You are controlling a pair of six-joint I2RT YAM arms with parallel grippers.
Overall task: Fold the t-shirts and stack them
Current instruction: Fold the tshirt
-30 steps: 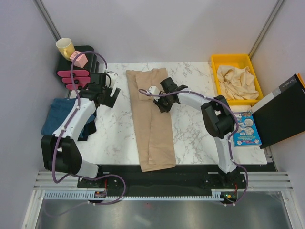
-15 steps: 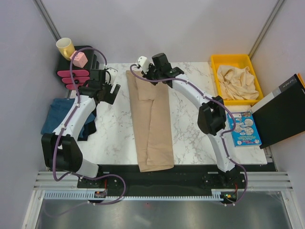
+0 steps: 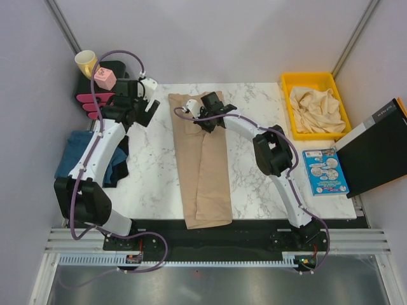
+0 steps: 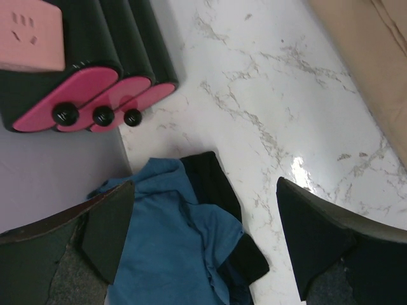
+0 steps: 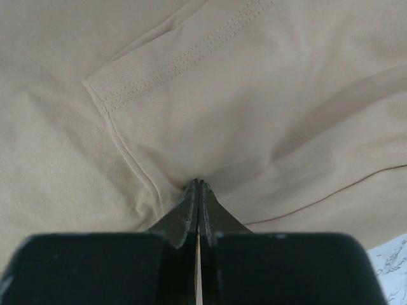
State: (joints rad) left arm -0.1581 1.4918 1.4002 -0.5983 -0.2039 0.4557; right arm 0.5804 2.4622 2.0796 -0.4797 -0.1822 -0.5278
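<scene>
White marble table (image 3: 152,184) in a grey-walled booth. The right gripper (image 5: 198,190), upper centre of the top view, is clamped on a pinch of the tan t-shirt (image 3: 206,178) beside a stitched sleeve hem (image 5: 184,54). The shirt lies as a long strip down mid-table. The left gripper (image 4: 206,238) hangs spread and empty at upper left, over the teal-blue t-shirt (image 4: 165,254). Judged step: crosswise fold of the strip. The next move calls for drawing the pinched end toward the bottom hem, edges aligned.

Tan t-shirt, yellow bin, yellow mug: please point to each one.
tan t-shirt (image 3: 203,171), top view, middle of folded strip
yellow bin (image 3: 308,77), top view, far rim
yellow mug (image 3: 87,63), top view, its body
</scene>
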